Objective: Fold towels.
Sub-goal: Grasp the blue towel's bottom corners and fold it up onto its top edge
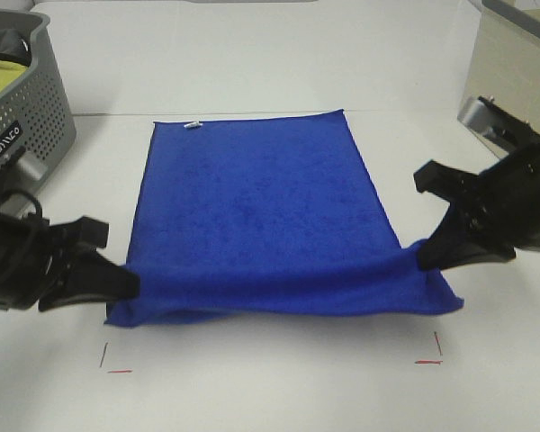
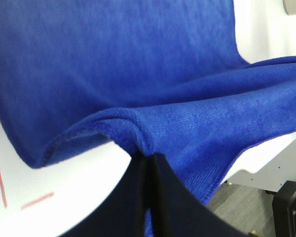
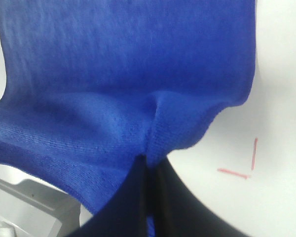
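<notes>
The royal-blue towel (image 1: 261, 207) lies spread on the white table, its small white tag (image 1: 193, 125) at the far left corner. My left gripper (image 1: 130, 283) is shut on the towel's near left corner and holds it lifted off the table. My right gripper (image 1: 423, 255) is shut on the near right corner, also lifted. The near edge hangs and sags between them. In the left wrist view the towel (image 2: 138, 74) is pinched in the black fingers (image 2: 150, 187). In the right wrist view the towel (image 3: 128, 69) is pinched the same way by the fingers (image 3: 145, 192).
A grey perforated basket (image 1: 27, 117) with a yellow-green cloth (image 1: 2, 76) stands at the far left. A metallic box (image 1: 513, 54) stands at the far right. Red corner marks (image 1: 115, 364) (image 1: 429, 353) are on the table near the front edge.
</notes>
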